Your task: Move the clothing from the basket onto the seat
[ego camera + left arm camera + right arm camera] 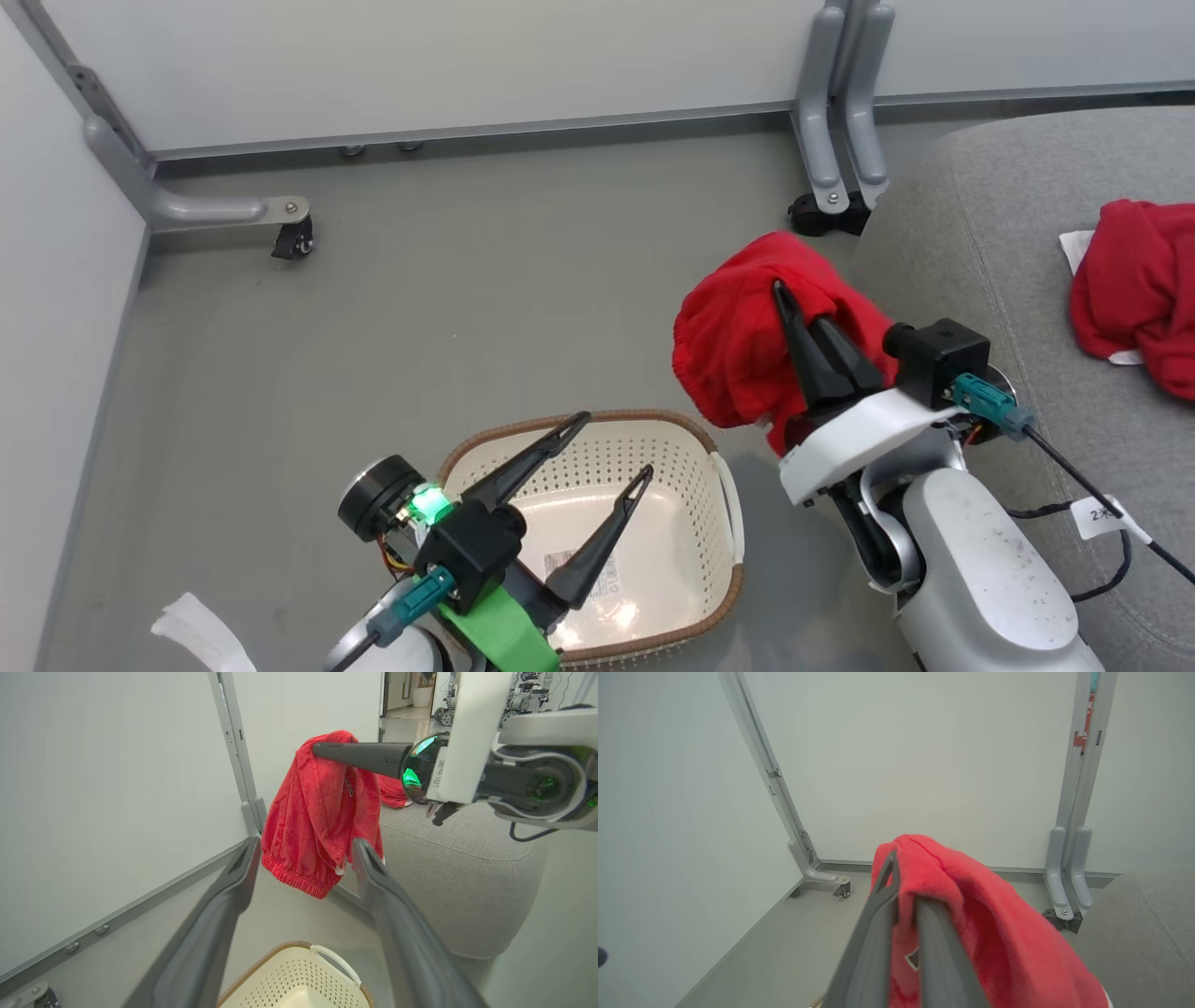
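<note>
1. Floor: grey and smooth, bounded by pale partition panels on grey metal feet. One foot ends in a small black caster.

2. Seat: large grey woven cushion with a rounded edge and a stitched seam, at the robot's right. It stands on the floor beside the basket, apart from it.

3. Basket: cream perforated plastic with a brown woven-look rim and a white handle on its right side. It stands on the floor at the lower centre of the head view. No garment shows on the part of its floor that is visible. The left arm covers its near left corner.

4. Second garment: bright red, crumpled, with white trim at its edges. It lies on top of the seat toward the right edge of the head view.

5. Held garment: bright red soft fabric with a gathered hem hanging lowest. It is draped over the right tool and hangs in the air above the floor, between the basket and the seat and just beside the seat's rounded edge. It touches neither.

6. Right tool: two dark fingers pressed together, pinching the held garment near its top fold.

7. Left tool: fingers spread wide, holding nothing, poised over the basket's interior.

8. Barcode sticker: on the basket's floor, partly hidden behind the left tool's fingers.
</note>
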Controlling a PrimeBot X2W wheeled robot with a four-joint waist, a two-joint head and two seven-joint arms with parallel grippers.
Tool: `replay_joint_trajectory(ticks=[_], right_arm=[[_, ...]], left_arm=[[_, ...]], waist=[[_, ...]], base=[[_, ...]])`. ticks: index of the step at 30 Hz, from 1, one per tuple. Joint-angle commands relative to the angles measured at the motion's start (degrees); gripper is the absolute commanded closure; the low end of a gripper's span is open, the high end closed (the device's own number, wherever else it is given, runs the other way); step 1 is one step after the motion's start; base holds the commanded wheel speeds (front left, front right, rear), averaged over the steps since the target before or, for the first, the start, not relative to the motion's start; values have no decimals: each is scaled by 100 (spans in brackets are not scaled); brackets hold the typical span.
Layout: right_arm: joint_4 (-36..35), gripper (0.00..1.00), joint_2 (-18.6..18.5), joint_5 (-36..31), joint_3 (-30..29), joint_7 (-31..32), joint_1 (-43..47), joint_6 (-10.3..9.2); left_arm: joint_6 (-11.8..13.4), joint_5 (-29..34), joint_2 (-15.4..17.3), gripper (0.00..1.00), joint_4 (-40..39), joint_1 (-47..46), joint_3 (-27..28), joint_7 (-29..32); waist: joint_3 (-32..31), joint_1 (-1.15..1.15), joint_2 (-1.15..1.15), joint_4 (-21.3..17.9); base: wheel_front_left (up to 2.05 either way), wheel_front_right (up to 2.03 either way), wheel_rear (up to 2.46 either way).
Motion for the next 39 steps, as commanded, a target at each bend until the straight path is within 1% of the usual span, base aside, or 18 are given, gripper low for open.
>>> replay_joint_trajectory(ticks=[1,6,13,19,25,28,32,39], right_arm=[[-82,100,-7,-65,-93,12,90,-1],[-282,100,-8,-176,-425,127,272,-1],[-490,100,-7,-210,-818,177,527,-1],[-587,100,-4,-206,-1037,210,692,-1],[-628,100,-3,-133,-1182,150,734,-1],[-604,100,-2,-71,-1227,96,677,0],[-560,100,-4,-27,-1318,19,532,-1],[-526,100,-4,-59,-1668,-130,34,-1]], left_arm=[[-21,-5,75,0,-13,48,-39,33],[-26,1,229,0,-71,78,-142,85],[-13,8,357,0,-219,119,-290,164],[22,-30,408,0,-349,122,-367,249],[60,-17,503,0,-492,83,-402,321],[88,-16,560,0,-561,59,-391,360],[94,7,621,0,-651,-29,-387,418],[63,81,756,0,-914,-304,-379,539]], waist=[[90,0,0,-215],[187,0,0,-600],[290,0,0,-1249],[371,0,0,-1751],[527,0,0,-2146],[624,0,0,-2286],[770,0,0,-2377],[1215,0,0,-2315]], base=[[0,0,0],[0,0,0],[0,0,0],[0,0,0],[0,0,0],[0,0,0],[0,0,0],[0,0,0]])
